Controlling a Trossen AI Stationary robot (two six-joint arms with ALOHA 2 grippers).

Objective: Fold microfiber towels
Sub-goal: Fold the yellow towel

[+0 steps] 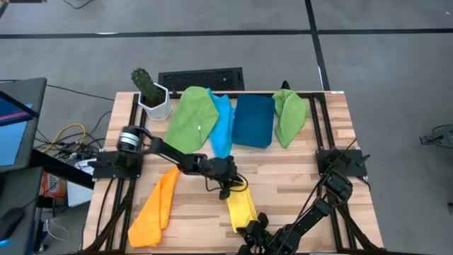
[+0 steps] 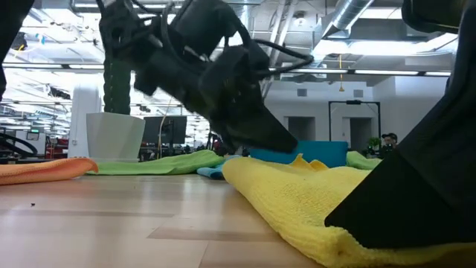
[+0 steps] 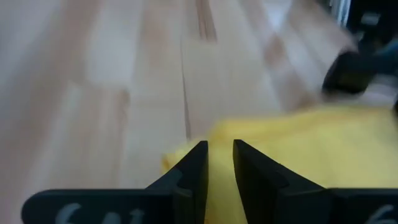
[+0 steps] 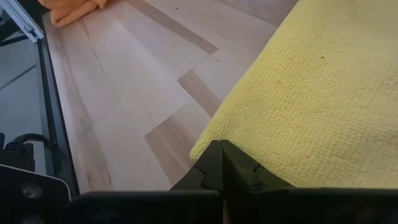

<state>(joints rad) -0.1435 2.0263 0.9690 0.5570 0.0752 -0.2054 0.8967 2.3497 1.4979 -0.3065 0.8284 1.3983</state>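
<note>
1. High view: the wooden plank table (image 1: 283, 177) carries several soft cloths, and both dark arms meet over the yellow microfiber towel (image 1: 241, 207), which lies at about 6 o'clock from the table's middle, near the front edge.
2. The left gripper (image 1: 232, 185) reaches in from 9 o'clock and sits on the far end of the yellow towel. In the left wrist view its two dark fingers (image 3: 193, 171) stand a narrow gap apart with yellow cloth between and around them, pinching a fold of that towel.
3. The right gripper (image 1: 253, 232) comes in from 5 o'clock and sits at the near end of the same towel. In the right wrist view its fingertips (image 4: 219, 163) are pressed together at the towel's corner; whether any cloth is caught between them cannot be told.
4. In the low view the yellow towel (image 2: 312, 201) is lifted slightly at its far end under the left gripper (image 2: 256, 138).
5. The orange microfiber towel (image 1: 156, 209) lies in a long crumpled strip at 8 o'clock, well apart from the yellow one.
6. At 12 o'clock a large green microfiber towel (image 1: 192, 119) overlaps a light blue microfiber towel (image 1: 223, 124); just beside them lies a dark blue rectangular bin (image 1: 255, 120), and a smaller green microfiber towel (image 1: 290, 115) at 1 o'clock.
7. A green cactus in a white pot (image 1: 152, 95) stands at 11 o'clock, with a black keyboard (image 1: 202, 78) beyond the table's far edge.
</note>
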